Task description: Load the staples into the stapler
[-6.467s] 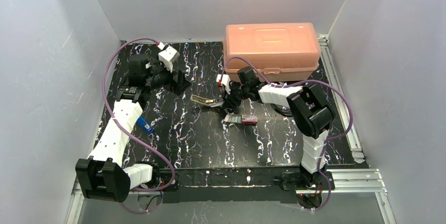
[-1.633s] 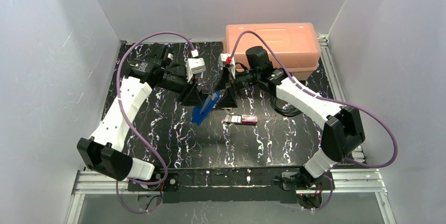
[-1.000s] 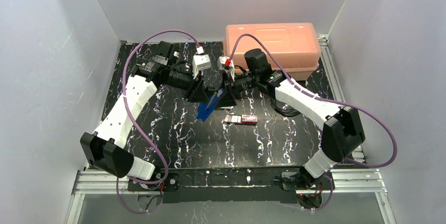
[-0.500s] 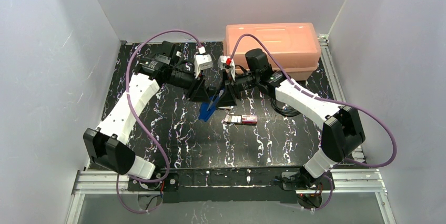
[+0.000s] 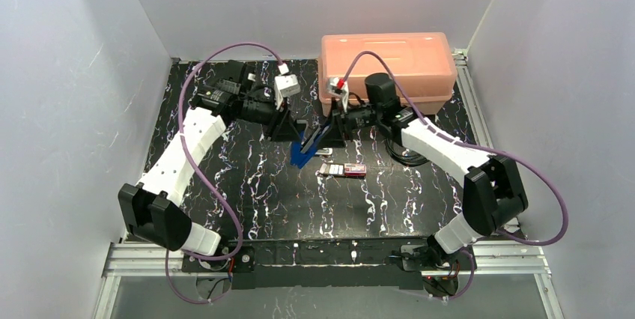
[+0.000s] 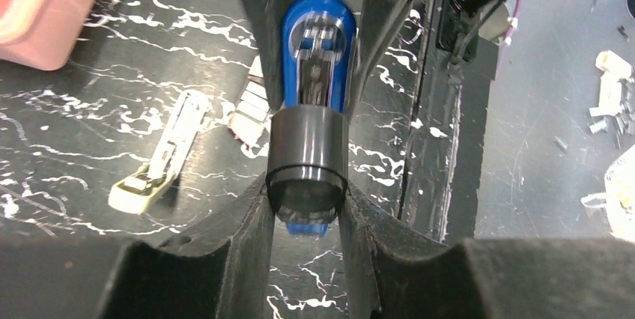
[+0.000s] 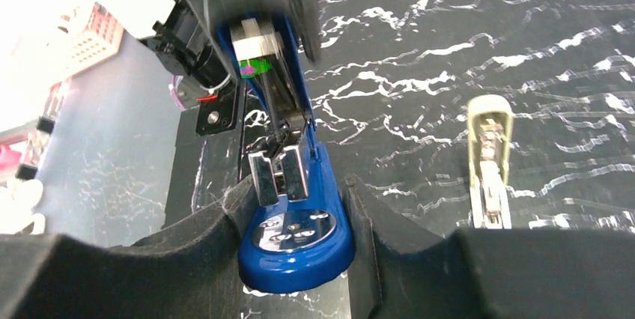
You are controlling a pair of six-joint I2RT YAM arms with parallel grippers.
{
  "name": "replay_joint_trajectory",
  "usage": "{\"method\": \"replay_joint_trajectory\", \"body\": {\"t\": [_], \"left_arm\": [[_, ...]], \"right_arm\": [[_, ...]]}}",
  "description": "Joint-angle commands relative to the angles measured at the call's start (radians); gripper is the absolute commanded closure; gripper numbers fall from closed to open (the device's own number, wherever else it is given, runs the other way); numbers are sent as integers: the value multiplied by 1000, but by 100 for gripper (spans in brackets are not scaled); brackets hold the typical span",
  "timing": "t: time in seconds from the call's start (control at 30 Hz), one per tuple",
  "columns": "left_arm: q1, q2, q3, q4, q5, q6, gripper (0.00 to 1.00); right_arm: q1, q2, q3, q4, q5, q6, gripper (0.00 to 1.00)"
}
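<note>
The blue stapler (image 5: pixel 304 154) is held opened out between my two grippers at mid-table. My left gripper (image 5: pixel 292 130) is shut on the dark grey front end (image 6: pixel 307 158) of its top arm. The blue body (image 6: pixel 317 42) runs away from that camera. My right gripper (image 5: pixel 333 132) is shut on the blue base at its shiny anvil plate (image 7: pixel 298 233), both fingers against its sides. The small red staples box (image 5: pixel 356 171) with its pale tray (image 5: pixel 334 170) lies on the table just in front. Pale staples (image 6: pixel 251 109) show partly behind my left finger.
A cream stapler-like piece (image 5: pixel 324 152) (image 7: pixel 490 162) lies flat beside the blue stapler. An orange plastic case (image 5: pixel 388 64) stands at the back right. A black coiled cable (image 5: pixel 404 156) lies under my right arm. The table edge drops off past the stapler (image 6: pixel 449 132).
My right gripper opened a little, shifted right and closed again on the stapler's base. The stapler moved slightly right, covering a little more of the cream piece. The left gripper kept its grip.
</note>
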Motion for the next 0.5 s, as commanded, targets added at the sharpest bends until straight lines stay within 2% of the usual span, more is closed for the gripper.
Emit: {"method": "replay_joint_trajectory", "body": {"t": [0.0,0.23,0.47], "left_arm": [[87,-90,-25,103,71,-101,100],[221,-162,-150,337,157,-249,100],[278,-220,-268,416,192,-292,100]], "right_arm": [[-133,-98,-61,226,25,200,99],[-260,-157,-124,371,37,343,99],[-327,-183,-169,502,40,468,99]]}}
